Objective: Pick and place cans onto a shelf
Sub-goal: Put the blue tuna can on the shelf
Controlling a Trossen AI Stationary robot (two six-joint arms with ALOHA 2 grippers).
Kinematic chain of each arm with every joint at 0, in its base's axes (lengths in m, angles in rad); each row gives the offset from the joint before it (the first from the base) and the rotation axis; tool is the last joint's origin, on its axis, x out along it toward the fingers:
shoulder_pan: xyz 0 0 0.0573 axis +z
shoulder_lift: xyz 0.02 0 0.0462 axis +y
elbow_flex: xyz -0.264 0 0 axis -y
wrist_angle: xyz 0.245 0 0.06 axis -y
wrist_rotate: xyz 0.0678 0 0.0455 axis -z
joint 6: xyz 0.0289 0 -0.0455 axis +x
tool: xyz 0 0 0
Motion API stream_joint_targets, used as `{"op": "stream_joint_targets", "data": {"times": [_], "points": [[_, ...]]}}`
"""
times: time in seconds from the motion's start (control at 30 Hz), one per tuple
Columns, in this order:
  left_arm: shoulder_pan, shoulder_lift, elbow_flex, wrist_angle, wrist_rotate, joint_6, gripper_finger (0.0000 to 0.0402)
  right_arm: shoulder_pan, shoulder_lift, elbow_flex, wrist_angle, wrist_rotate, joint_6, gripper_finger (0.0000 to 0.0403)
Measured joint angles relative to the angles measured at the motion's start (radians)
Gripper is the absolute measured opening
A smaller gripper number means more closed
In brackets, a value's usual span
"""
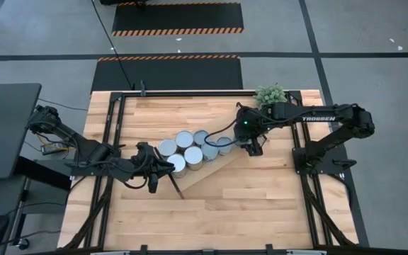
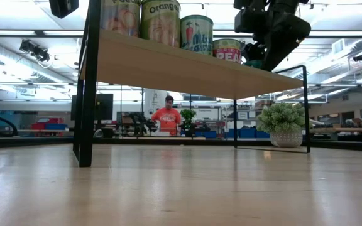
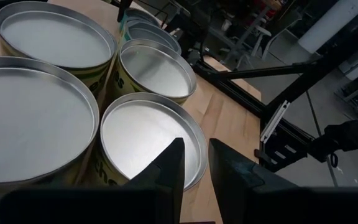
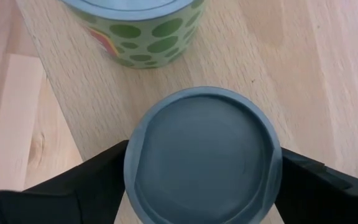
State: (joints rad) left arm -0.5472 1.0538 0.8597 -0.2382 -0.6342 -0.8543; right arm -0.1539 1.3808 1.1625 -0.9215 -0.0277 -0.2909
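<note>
The shelf [image 1: 205,173] is a light-wood plank lying slantwise across the table; in the low view [image 2: 187,69] it stands raised on black bars. Several cans [image 1: 193,154] stand on it in a cluster, and their silvery tops fill the left wrist view [image 3: 148,134]. My right gripper [image 1: 251,146] is at the shelf's far right end, open around a can with a blue-grey top [image 4: 204,155]. My left gripper [image 1: 166,170] hovers over the cluster's near left end [image 3: 196,149]. Its fingers stand close together with only a narrow gap and hold nothing. My right gripper is letting go of the can's round side just under the lid rim [image 4: 132,171], with one finger on each opposite side. The fingers [image 4: 92,183] come from above, pointing down. The can is upright over the shelf's plank; I cannot tell whether it stands on it.
A can with green dots [image 4: 142,37] stands on the plank just beyond the can at my right gripper. A small potted plant [image 1: 271,93] stands at the table's far right, also in the low view [image 2: 283,122]. A person [image 2: 168,116] is far off in the room behind.
</note>
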Motion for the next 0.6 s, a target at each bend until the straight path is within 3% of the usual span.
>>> {"op": "stream_joint_targets", "data": {"times": [0.3,0.6], "points": [[0.0,0.0,0.0,0.0,0.0,0.0,0.0078,0.0,-0.002,0.0,-0.002,0.0,0.003,0.0386],[0.0,0.0,0.0,0.0,0.0,0.001,0.0078,0.001,-0.022,0.045,-0.067,0.008,0.006,0.0391]]}}
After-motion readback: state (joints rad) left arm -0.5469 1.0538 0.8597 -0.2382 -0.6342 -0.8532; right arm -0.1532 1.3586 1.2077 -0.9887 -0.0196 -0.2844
